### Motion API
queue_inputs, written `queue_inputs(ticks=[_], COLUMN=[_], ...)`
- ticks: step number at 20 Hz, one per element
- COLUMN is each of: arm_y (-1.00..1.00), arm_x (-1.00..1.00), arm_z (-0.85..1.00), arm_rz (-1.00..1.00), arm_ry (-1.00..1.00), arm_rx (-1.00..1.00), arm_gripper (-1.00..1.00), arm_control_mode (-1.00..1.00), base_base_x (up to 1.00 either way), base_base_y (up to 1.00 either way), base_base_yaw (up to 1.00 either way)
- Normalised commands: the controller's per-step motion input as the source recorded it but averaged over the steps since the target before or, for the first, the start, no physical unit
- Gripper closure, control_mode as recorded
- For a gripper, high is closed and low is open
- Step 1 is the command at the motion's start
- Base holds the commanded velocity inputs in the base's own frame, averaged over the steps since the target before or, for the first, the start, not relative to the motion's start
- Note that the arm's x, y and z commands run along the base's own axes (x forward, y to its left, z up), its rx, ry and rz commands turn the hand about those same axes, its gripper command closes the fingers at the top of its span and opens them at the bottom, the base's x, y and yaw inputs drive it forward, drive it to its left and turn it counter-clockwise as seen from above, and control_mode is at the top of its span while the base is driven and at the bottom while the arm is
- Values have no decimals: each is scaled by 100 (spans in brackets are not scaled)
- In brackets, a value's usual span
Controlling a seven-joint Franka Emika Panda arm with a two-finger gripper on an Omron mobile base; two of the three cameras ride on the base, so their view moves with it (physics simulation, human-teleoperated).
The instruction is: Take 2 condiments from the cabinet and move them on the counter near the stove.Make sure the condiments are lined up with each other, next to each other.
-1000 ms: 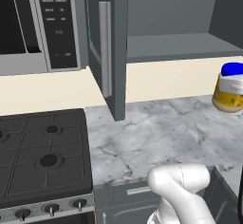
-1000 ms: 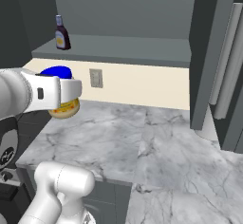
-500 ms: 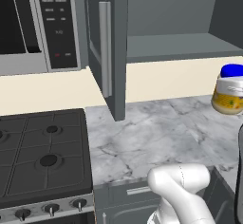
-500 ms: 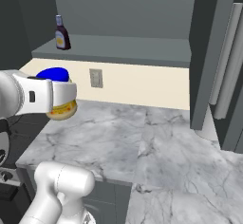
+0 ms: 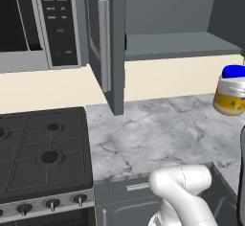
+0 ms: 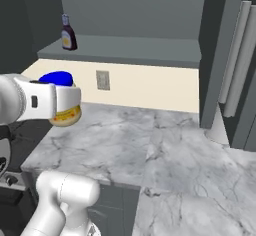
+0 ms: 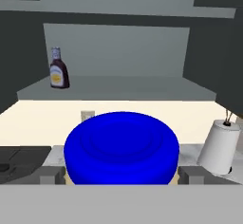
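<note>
The gripper (image 7: 121,175) held the jar (image 6: 62,100) clamped (jaws spread wide) and had carried it slightly further from the cabinet (image 5: 167,43), above the counter (image 5: 158,134); the bottle (image 6: 68,34) stayed shelved.

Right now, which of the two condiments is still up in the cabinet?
The brown bottle, standing on the cabinet shelf. The yellow jar with the blue lid is out, between the gripper's fingers.

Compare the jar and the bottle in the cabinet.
The jar is squat and yellow with a wide blue lid; the bottle is slim, dark brown, narrow-necked. The jar sits between the tool's fingers over the counter; the bottle stands on the cabinet shelf. Both are upright.
</note>
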Motion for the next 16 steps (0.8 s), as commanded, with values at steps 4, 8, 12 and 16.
queue_inputs(ticks=[4, 8, 12, 16], arm_y=[0, 0, 0, 0], arm_x=[0, 0, 0, 0], arm_z=[0, 0, 0, 0], arm_rz=[0, 0, 0, 0], arm_ry=[0, 0, 0, 0], arm_rx=[0, 0, 0, 0], arm_gripper=[100, 100, 100, 100], arm_control_mode=[100, 100, 100, 100], base_base_x=[-97, -95, -40, -7], base_base_y=[27, 45, 84, 100], base_base_yaw=[0, 0, 0, 0])
